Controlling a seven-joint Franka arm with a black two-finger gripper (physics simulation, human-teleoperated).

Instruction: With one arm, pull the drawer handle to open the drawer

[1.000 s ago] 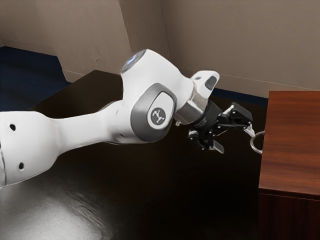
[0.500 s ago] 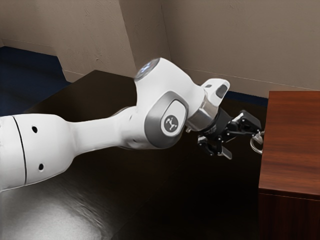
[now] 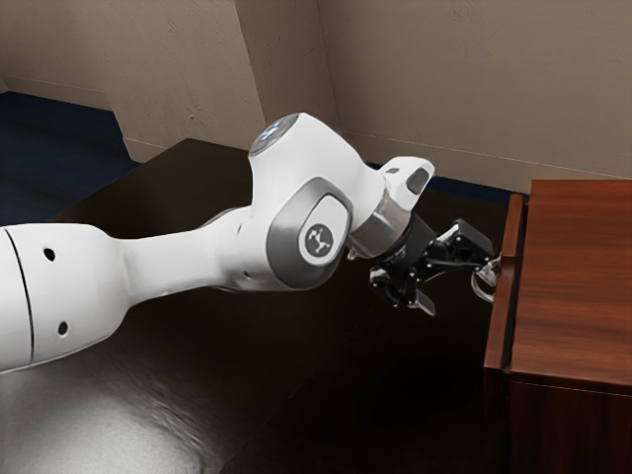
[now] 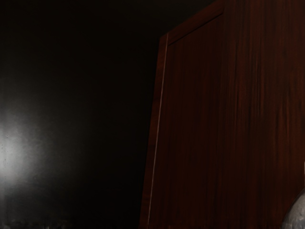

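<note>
Fingers [image 3: 470,247] are spread apart, one hooked in the ring handle [image 3: 483,285]; drawer [image 3: 503,286] is seen slightly out of the cabinet [image 3: 578,276].

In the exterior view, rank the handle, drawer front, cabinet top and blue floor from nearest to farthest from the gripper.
From the gripper:
1. Handle, right beside it, toward the exterior view's right.
2. Drawer front, just behind the handle.
3. Cabinet top, farther to the exterior view's right.
4. Blue floor, far off at the exterior view's left.
</note>
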